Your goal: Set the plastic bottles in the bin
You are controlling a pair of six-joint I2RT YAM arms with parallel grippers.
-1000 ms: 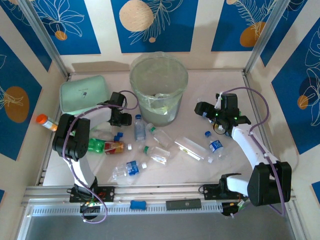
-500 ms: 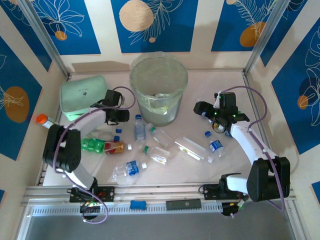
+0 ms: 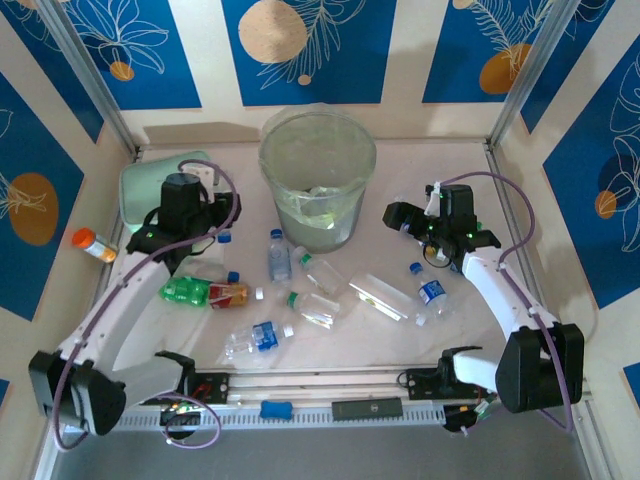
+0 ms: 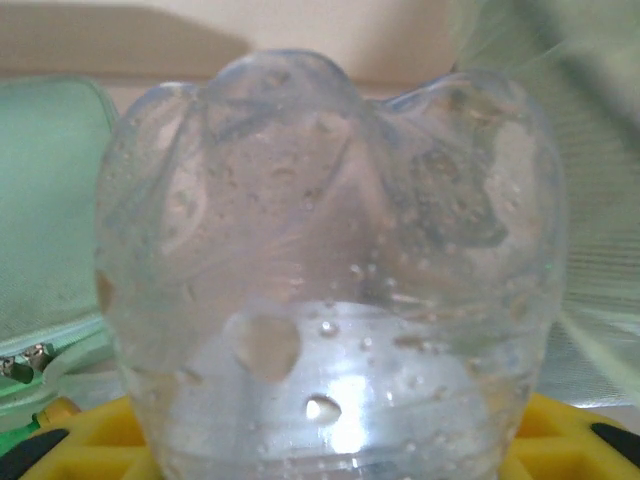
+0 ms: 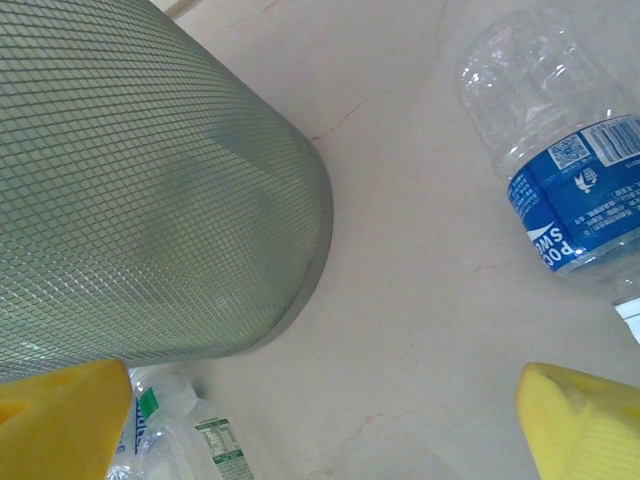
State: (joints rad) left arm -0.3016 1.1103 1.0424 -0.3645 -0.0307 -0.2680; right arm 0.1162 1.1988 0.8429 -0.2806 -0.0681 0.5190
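Lifted leftward, left tool [image 3: 207,225] clamps a clear bottle [image 4: 330,280]; right tool [image 5: 320,420] gapes.

My 2 arms: white links, black joints.
L arm [image 3: 125,300] & R arm [image 3: 497,288] each w/ looped purple cable [image 3: 480,175], green LEDs [image 3: 437,228] near wrist; yellow finger pads [image 5: 575,420].

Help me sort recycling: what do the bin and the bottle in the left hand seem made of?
Bin: metal wire mesh with a translucent pale green plastic liner, apparently; fine grid texture on its wall. Bottle: clear, glossy thin plastic, likely; moulded lobed base, droplets inside.
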